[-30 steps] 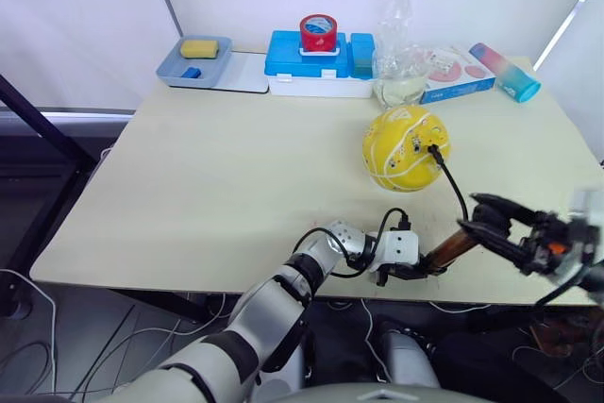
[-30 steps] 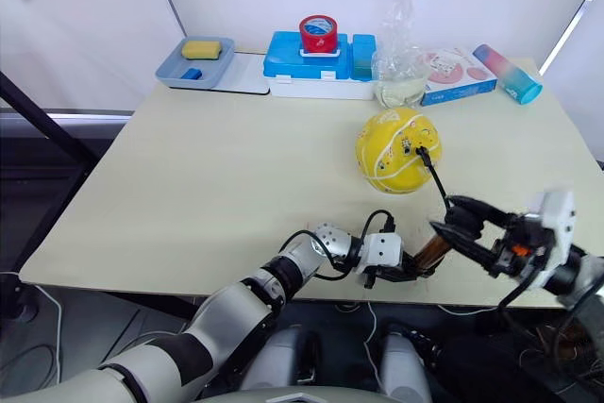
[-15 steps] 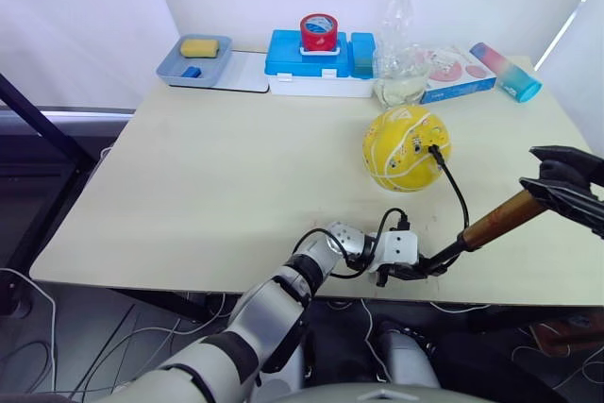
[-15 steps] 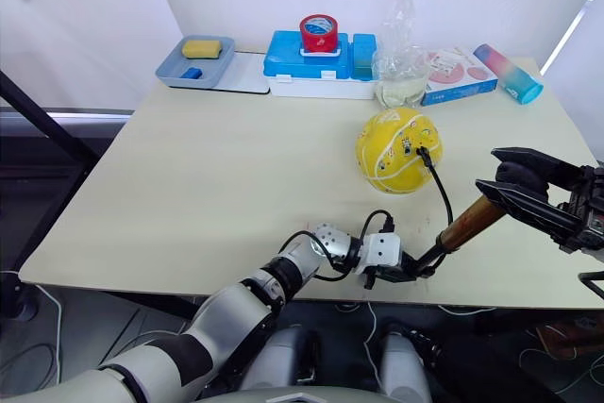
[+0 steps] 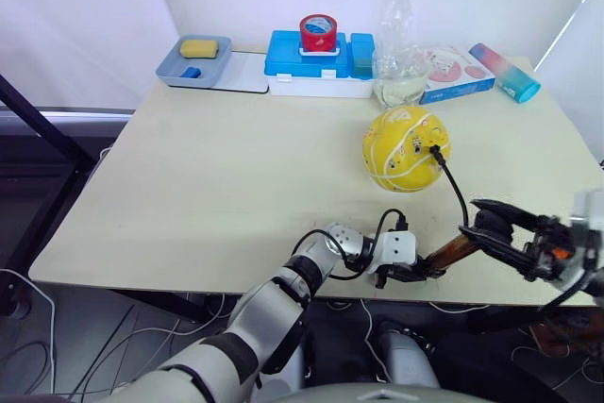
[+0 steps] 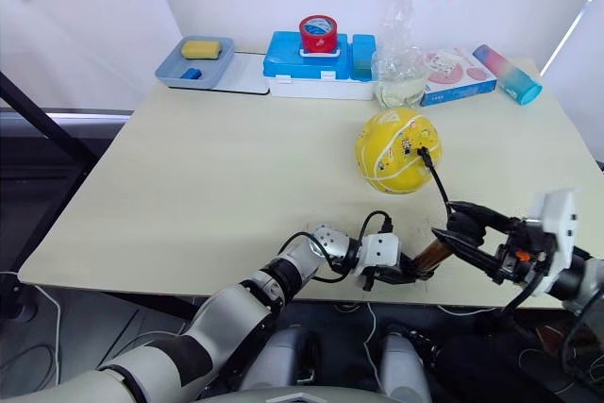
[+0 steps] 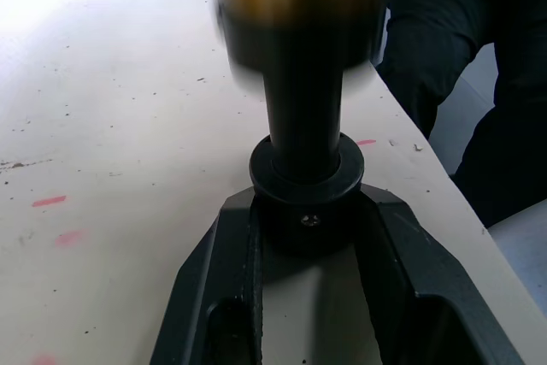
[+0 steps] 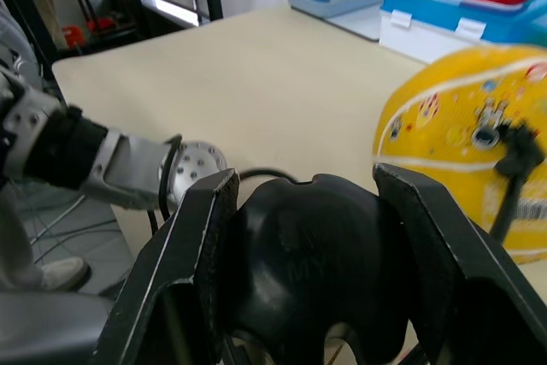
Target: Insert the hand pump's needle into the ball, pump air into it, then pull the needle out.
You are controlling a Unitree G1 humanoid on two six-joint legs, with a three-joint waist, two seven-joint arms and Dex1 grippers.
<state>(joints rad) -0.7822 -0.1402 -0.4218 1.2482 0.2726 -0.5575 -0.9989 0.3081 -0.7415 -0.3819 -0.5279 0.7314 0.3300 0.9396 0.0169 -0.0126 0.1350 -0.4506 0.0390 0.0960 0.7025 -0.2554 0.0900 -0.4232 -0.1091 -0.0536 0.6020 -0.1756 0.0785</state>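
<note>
1. The ball (image 5: pixel 407 148) sat toward the tabletop's (image 5: pixel 208 176) right side, needle (image 5: pixel 435 149) already in it.
2. The hand pump (image 5: pixel 444 257) lay at the near edge: left claw (image 7: pixel 299 237) clamped its base, right claw (image 5: pixel 486 224) clamped its handle.
3. Strokes should run straight along the barrel.
4. Half a second earlier the handle was pulled out; now it was pushed in.

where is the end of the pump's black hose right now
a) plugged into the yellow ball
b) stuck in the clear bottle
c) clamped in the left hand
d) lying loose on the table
a) The thin black hose runs up from the hand pump to a black fitting seated in the ball; the right wrist view shows that fitting on the ball's yellow skin.
</note>
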